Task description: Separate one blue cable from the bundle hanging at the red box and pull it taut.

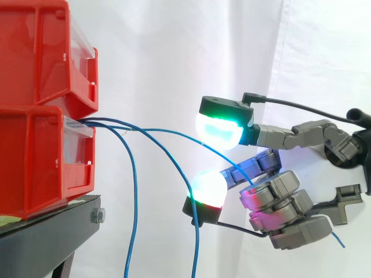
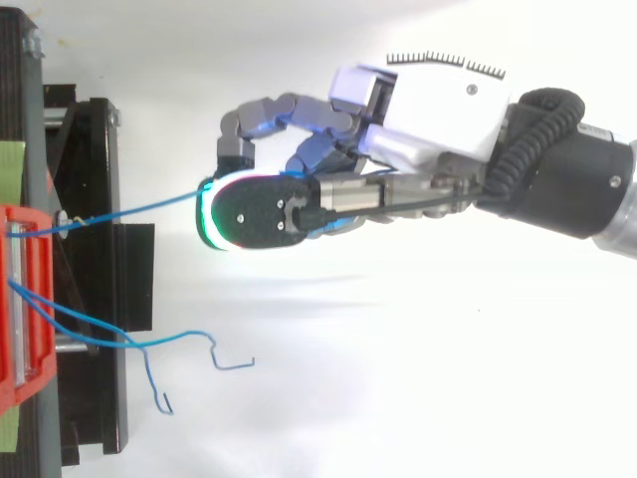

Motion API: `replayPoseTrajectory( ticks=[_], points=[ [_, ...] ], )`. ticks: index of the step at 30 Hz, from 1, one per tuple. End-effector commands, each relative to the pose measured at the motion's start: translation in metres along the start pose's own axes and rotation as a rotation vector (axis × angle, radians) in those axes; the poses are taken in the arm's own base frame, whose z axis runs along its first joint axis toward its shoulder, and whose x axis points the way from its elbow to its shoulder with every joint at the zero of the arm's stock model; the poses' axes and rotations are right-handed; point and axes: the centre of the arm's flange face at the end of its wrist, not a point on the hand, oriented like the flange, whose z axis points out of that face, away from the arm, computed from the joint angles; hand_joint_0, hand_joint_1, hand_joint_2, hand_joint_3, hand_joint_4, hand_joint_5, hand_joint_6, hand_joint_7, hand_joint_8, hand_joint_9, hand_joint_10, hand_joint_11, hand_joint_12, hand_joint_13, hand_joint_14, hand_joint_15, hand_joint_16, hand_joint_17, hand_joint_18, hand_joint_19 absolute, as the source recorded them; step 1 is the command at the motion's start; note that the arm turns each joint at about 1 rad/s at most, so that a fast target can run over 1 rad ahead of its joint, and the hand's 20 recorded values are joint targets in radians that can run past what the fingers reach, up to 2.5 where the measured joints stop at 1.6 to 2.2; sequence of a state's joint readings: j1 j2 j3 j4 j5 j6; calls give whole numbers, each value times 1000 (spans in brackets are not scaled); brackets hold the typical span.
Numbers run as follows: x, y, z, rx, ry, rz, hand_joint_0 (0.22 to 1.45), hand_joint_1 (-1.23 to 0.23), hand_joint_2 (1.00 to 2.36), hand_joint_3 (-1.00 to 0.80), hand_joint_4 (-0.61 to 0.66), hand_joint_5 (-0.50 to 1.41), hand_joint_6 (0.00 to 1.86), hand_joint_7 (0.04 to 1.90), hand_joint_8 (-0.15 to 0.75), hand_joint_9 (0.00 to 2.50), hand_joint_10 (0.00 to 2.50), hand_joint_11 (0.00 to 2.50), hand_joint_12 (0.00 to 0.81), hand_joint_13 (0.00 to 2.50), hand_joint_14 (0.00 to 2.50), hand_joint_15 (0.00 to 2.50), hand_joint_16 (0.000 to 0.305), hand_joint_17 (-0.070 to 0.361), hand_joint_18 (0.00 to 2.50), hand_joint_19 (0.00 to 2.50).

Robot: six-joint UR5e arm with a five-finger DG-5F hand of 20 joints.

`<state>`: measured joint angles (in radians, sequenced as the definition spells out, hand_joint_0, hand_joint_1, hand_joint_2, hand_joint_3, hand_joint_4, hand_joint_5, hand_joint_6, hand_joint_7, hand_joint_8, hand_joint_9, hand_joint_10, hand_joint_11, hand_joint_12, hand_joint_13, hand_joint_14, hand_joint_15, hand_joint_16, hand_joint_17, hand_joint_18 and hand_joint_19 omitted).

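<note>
**One Blue Line in My Grip, Two Left Hanging**

My lower fingers (image 1: 287, 211) are curled tight under my hand (image 2: 438, 124), closed round a single blue cable (image 2: 129, 210) that runs into their fold. Its short free end (image 1: 339, 240) pokes out just beyond them on the far side. One finger reaches straight out above the line, its pad (image 1: 219, 128) glowing green and white. A second pad (image 1: 207, 186), cyan with a red edge, sits below. In the side view the cable passes between the two pads before it vanishes among my curled fingers.

From my grip the cable crosses the open gap in a shallow arc to the front lip of the lower red bin (image 1: 35, 162). From above it looks nearly straight, not slack.

The two other blue cables (image 1: 134, 191) leave that same lip and hang down loose, apart from my hand. In the top view their bent ends trail away from the held line.

An upper red bin (image 1: 35, 52) is stacked on the lower one. Both stand on the black stand (image 1: 52, 240), with the white curtain (image 1: 162, 58) behind.
</note>
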<state>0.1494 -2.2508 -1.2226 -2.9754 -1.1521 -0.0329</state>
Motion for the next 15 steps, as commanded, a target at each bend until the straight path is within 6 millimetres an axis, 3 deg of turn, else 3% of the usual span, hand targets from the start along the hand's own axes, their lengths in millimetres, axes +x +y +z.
replayPoseTrajectory(
  ticks=[1,9,15],
  points=[
    [-7,0,1,0,-10,7,551,-375,1000,-500,172,-147,599,1274,295,1000,1053,1792,356,917,2261,1665,38,87,1337,1781],
    [-11,3,3,-8,-16,7,553,-393,1000,-500,171,-152,623,1254,294,1000,1055,1789,355,923,2258,1651,39,87,1339,1768],
    [-14,34,5,-26,-20,-12,587,-465,1000,-500,167,-160,673,1206,283,1002,1079,1784,342,939,2225,1669,36,81,1328,1768]
  ],
)
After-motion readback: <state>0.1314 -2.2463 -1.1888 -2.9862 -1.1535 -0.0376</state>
